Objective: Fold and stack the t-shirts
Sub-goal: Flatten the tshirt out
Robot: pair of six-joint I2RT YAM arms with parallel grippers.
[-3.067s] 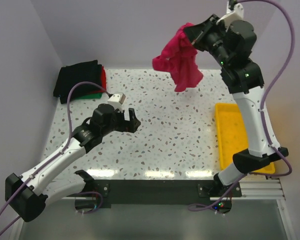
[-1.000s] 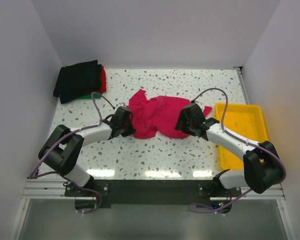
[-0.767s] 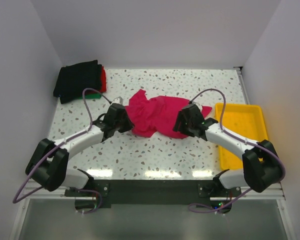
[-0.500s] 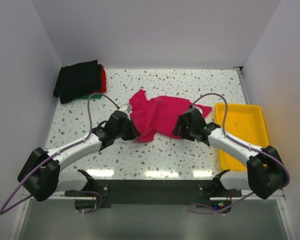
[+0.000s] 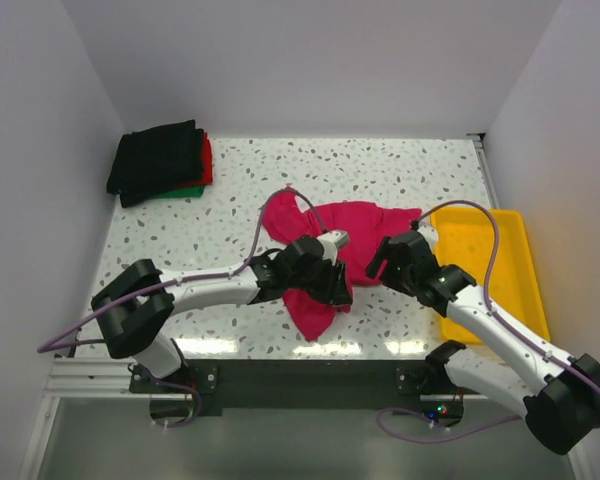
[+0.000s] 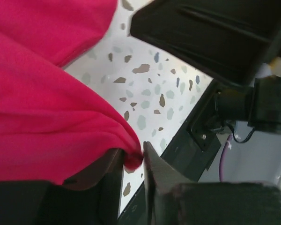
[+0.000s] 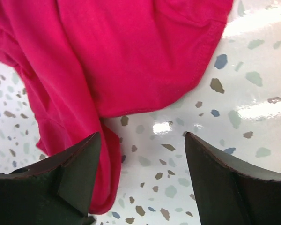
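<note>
Observed: magenta t-shirt (image 5: 370, 228) unfolded, crumpled, central on table (image 5: 400, 170), flap trailing toward near edge. Folded black t-shirt (image 5: 158, 157) at far-left corner, stacked on red t-shirt (image 5: 207, 160) and green t-shirt (image 5: 185, 191).

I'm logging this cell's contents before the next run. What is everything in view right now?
pink t-shirt: one, magenta-pink, crumpled mid-table, one flap reaching toward the front edge.
folded shirt pile: one, black on top with red and green edges beneath, far left corner.
tray: one, yellow, right edge of the table.
table: one, white with speckles, under everything.
cables: two, purple, one looping off each arm.
left gripper: one, black, opening at a fold of the pink t-shirt.
right gripper: one, black, open over the shirt's right part.
</note>
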